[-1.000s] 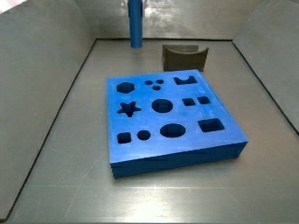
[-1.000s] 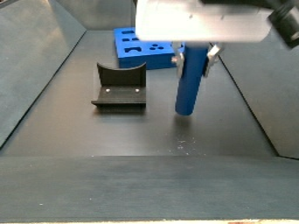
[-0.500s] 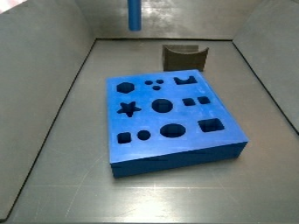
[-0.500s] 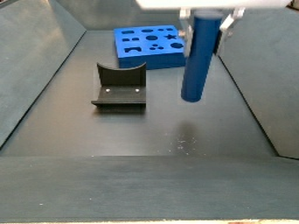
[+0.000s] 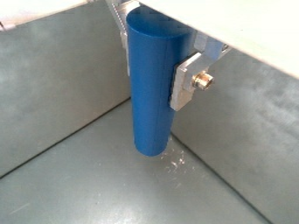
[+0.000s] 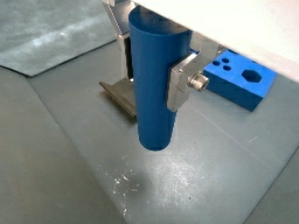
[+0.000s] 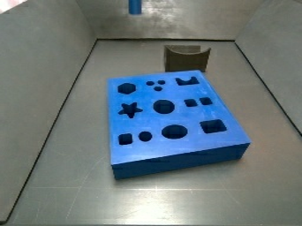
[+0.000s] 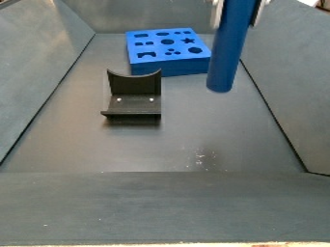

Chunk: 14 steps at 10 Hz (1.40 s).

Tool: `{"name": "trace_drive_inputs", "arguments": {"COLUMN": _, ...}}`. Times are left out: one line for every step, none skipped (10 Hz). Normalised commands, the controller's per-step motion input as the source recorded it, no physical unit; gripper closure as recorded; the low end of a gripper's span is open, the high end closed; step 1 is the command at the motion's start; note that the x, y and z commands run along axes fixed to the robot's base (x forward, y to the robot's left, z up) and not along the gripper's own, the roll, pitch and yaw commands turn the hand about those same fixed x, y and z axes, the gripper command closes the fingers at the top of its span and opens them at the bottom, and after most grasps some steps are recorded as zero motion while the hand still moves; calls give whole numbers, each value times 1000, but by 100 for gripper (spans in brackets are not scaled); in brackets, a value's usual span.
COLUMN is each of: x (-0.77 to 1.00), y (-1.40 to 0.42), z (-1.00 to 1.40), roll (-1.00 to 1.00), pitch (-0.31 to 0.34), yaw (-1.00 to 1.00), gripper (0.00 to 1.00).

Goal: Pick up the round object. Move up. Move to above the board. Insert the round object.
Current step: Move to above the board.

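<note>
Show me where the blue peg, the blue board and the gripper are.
blue peg [image 8: 229, 48], side view, middle of its shaft.
blue board [image 7: 177, 150], side view, bare top near the front holes.
gripper [image 6: 152, 66], wrist view, midway between its fingers, which are clamped on the peg.

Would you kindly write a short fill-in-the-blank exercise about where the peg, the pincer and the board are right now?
1. The pincer is shut on the blue ____.
2. The round object hangs ____ the floor, touching nothing below.
3. The holes in the board are all ____.
4. The fixture stands ____ the board, apart from it.

Missing words: peg; above; empty; beside
</note>
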Motion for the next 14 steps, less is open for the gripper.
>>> {"name": "trace_drive_inputs", "arguments": {"x": -13, "y": 89, "z": 1000, "roll": 51, "pitch": 96, "yaw": 22, "gripper": 100}}
{"name": "trace_drive_inputs", "arguments": {"x": -11, "y": 84, "z": 1000, "roll": 47, "pitch": 94, "yaw": 23, "gripper": 100}}
{"name": "trace_drive_inputs", "arguments": {"x": -11, "y": 80, "z": 1000, "roll": 48, "pitch": 94, "yaw": 23, "gripper": 100}}
{"name": "trace_drive_inputs", "arguments": {"x": -9, "y": 74, "z": 1000, "roll": 47, "pitch": 95, "yaw": 24, "gripper": 100}}
{"name": "trace_drive_inputs", "arguments": {"x": -8, "y": 70, "z": 1000, "roll": 47, "pitch": 96, "yaw": 24, "gripper": 100}}
{"name": "trace_drive_inputs", "arguments": {"x": -6, "y": 66, "z": 1000, "roll": 48, "pitch": 95, "yaw": 24, "gripper": 100}}
{"name": "trace_drive_inputs", "arguments": {"x": -5, "y": 60, "z": 1000, "roll": 45, "pitch": 92, "yaw": 25, "gripper": 100}}
{"name": "trace_drive_inputs", "arguments": {"x": -2, "y": 54, "z": 1000, "roll": 40, "pitch": 93, "yaw": 26, "gripper": 100}}
{"name": "trace_drive_inputs", "arguments": {"x": 1, "y": 47, "z": 1000, "roll": 36, "pitch": 94, "yaw": 26, "gripper": 100}}
{"name": "trace_drive_inputs", "arguments": {"x": 4, "y": 40, "z": 1000, "roll": 36, "pitch": 93, "yaw": 25, "gripper": 100}}
{"name": "trace_drive_inputs", "arguments": {"x": 9, "y": 22, "z": 815, "roll": 36, "pitch": 97, "yaw": 22, "gripper": 100}}
{"name": "trace_drive_inputs", "arguments": {"x": 8, "y": 10, "z": 672, "roll": 36, "pitch": 100, "yaw": 20, "gripper": 100}}
{"name": "trace_drive_inputs", "arguments": {"x": 10, "y": 4, "z": 484, "roll": 39, "pitch": 98, "yaw": 19, "gripper": 100}}
{"name": "trace_drive_inputs", "arguments": {"x": 9, "y": 1, "z": 349, "roll": 40, "pitch": 100, "yaw": 19, "gripper": 100}}
